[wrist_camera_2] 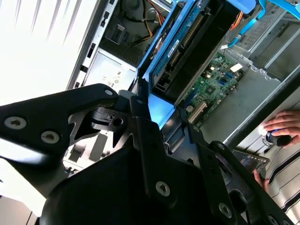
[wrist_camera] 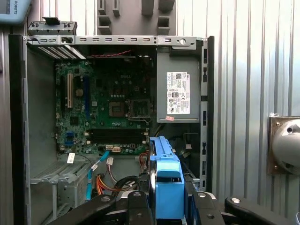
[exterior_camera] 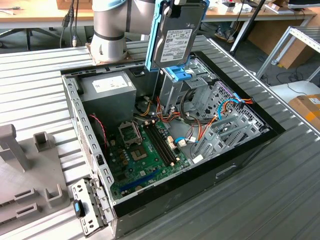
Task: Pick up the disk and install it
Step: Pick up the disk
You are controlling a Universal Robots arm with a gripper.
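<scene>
From my console I see the gripper [wrist_camera: 168,202] pinching the disk [exterior_camera: 176,37] by its blue rails. The disk hangs on edge in the air, end tab down, just above the silver drive cage [exterior_camera: 172,95] inside the open computer case [exterior_camera: 235,167]. I judge the disk stiff, dense and fairly heavy for its size, and unforgiving of knocks. The plastic rails look smooth and could give a little, so the long sides are the sensible hold, away from the label face and the circuit board. Below it lie the motherboard [exterior_camera: 145,155] and loose orange and blue cables [exterior_camera: 220,112]. The case rests on a ribbed metal table [exterior_camera: 40,75], with workbenches and boxes beyond. In the second wrist view a person's hand [wrist_camera_2: 281,127] sits near the case.
</scene>
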